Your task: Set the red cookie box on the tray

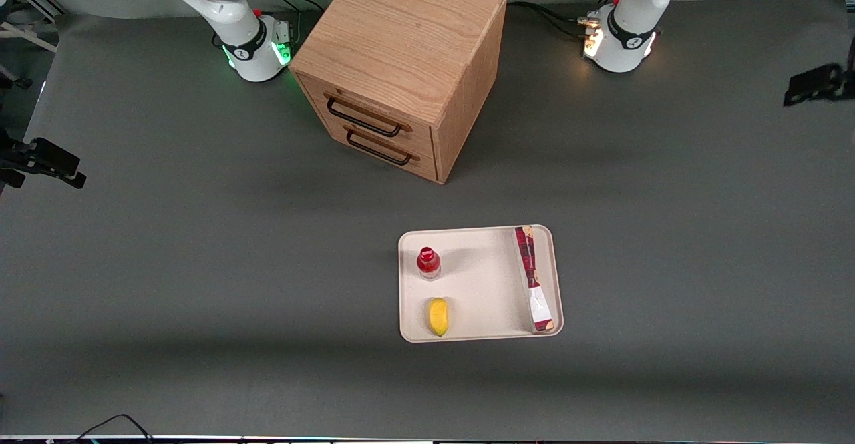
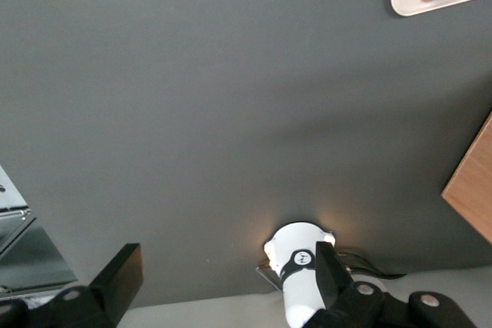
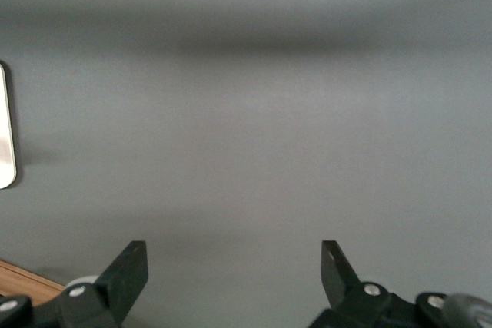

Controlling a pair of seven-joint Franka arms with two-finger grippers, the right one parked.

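We see box already on tray, 3 o'clock rim; light, stiff cardboard, grip across narrow sides. Tool released, high above bare tabletop.

The red cookie box lay in the tray, along the edge toward the working arm's end of the table. A bottle and, nearer the front camera, a yellow fruit sat along the tray's edge toward the parked arm. The drawer cabinet stood farther away. The hand hung open above the table, well apart from the tray.

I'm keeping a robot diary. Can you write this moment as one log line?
red cookie box: lying in tray, along one short rim | gripper: open, empty, high over bare table | task: looks done
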